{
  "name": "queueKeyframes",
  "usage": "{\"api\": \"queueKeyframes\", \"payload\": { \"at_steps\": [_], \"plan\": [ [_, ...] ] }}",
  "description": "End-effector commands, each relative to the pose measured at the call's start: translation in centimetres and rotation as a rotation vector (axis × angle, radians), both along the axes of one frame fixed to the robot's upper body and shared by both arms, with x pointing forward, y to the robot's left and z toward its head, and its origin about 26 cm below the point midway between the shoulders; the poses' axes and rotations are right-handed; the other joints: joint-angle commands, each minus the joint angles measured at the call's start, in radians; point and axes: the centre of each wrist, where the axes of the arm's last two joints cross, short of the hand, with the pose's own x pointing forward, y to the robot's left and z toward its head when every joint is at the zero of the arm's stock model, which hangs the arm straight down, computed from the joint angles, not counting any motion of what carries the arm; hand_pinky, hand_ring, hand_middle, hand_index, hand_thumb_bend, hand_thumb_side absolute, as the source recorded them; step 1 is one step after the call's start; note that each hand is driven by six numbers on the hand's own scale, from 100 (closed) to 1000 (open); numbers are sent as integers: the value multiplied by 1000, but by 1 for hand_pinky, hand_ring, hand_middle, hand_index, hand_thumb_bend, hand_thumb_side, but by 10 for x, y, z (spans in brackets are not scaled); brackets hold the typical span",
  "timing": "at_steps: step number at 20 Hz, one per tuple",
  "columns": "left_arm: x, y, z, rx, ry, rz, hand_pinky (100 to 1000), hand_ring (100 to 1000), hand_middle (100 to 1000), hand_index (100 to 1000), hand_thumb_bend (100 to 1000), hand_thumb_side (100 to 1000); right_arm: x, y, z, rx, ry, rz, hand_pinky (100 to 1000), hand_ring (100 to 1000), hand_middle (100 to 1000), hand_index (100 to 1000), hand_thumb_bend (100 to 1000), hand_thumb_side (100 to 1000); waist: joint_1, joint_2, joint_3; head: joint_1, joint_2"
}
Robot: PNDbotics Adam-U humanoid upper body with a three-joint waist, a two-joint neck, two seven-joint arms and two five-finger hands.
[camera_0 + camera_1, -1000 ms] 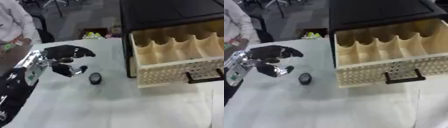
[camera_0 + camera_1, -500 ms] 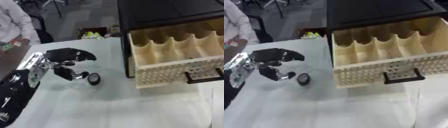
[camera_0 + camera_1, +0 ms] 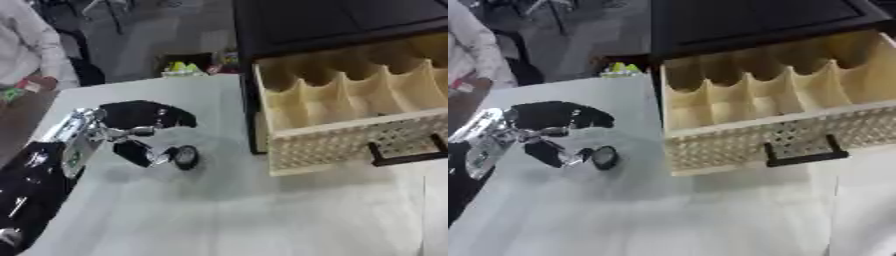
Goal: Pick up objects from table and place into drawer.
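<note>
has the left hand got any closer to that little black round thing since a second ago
Yes. The left hand has moved right toward the open drawer, and its thumb tip now sits right beside the small black round object, seemingly touching it.

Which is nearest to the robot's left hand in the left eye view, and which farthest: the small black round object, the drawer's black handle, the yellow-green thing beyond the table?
From the left hand:
1. Small black round object, right at the thumb's tip, on the table.
2. Yellow-green thing, beyond the table's far edge.
3. Drawer's black handle, far right on the open drawer front.
</note>
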Motion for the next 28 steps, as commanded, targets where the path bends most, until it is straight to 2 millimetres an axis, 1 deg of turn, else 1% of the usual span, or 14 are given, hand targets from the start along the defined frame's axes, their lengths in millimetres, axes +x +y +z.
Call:
{"api": "queueKeyframes", "payload": {
  "at_steps": [1,3,8,11,15,17,21,28],
  "plan": [
    [-2,0,18,198,41,-103,834,948,942,1000,291,1000,-5,-1,8,-3,-31,4,231,466,459,669,868,987,-5,-20,3,1,-8],
    [-3,0,19,205,45,-102,833,947,941,1000,310,1000,-5,-1,8,-2,-29,5,231,466,459,669,868,987,-4,-20,4,0,-9],
    [-4,0,20,214,49,-98,826,940,935,1000,308,1000,-5,-1,8,-1,-31,8,232,467,459,670,868,987,-5,-19,1,1,-13],
    [-4,2,20,225,45,-88,816,924,890,1000,328,1000,-5,-1,8,-1,-34,9,233,467,459,669,868,987,-5,-18,-2,2,-16],
    [-3,4,16,249,39,-69,804,892,825,1000,353,1000,-5,0,9,1,-37,10,231,466,459,669,868,987,-5,-15,-7,4,-16],
    [-3,4,13,263,36,-62,802,881,811,991,359,1000,-5,0,9,2,-37,10,231,466,458,669,868,987,-5,-13,-9,4,-16],
    [-1,5,7,288,30,-50,805,876,806,985,376,1000,-5,0,10,3,-39,10,230,466,458,669,868,987,-7,-12,-10,6,-16],
    [0,7,-2,304,17,-37,784,851,779,968,372,1000,-5,0,9,7,-38,13,229,465,456,667,868,987,-7,-10,-16,12,-21]
  ]
}}
